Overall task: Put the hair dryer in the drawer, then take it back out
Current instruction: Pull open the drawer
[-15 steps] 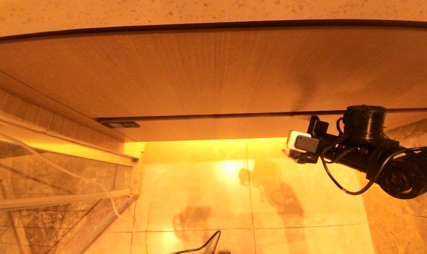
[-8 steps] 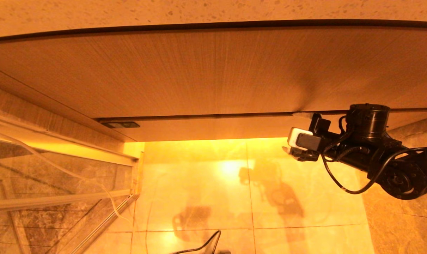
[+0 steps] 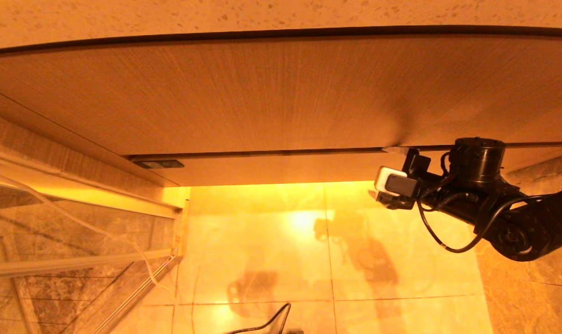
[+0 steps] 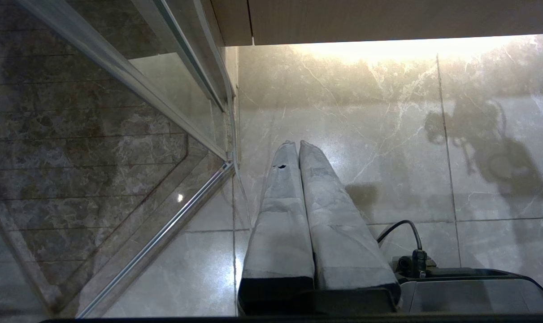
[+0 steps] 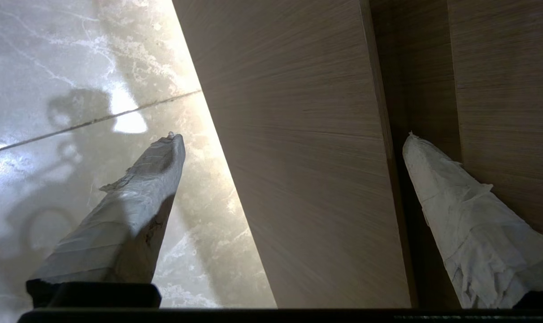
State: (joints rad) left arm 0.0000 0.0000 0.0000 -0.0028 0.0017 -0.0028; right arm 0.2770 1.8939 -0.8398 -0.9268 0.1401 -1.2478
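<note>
The drawer shows only as its narrow wood-grain front [image 3: 281, 168], closed, under the much taller panel [image 3: 262, 93]. My right gripper [image 3: 379, 171] is at the right part of that front, open. In the right wrist view the gripper [image 5: 293, 136] straddles the drawer front [image 5: 307, 157]. One taped finger [image 5: 459, 215] sits in the dark gap above the front, the other finger [image 5: 132, 211] hangs below its lower edge, over the floor. The hair dryer is out of view. My left gripper [image 4: 298, 146] is parked low over the floor tiles, shut and empty.
A speckled stone countertop [image 3: 281, 14] runs across above the panel. A glass screen with metal rails [image 3: 76, 260] stands at the left, with a thin white cable [image 3: 123, 246] along it. Glossy marble floor tiles [image 3: 308, 260] lie below. A small dark fitting [image 3: 159, 164] sits at the front's left end.
My right gripper has edged a little left, and its upper fingertip now shows at the gap above the drawer front. The drawer and left arm have not moved.
</note>
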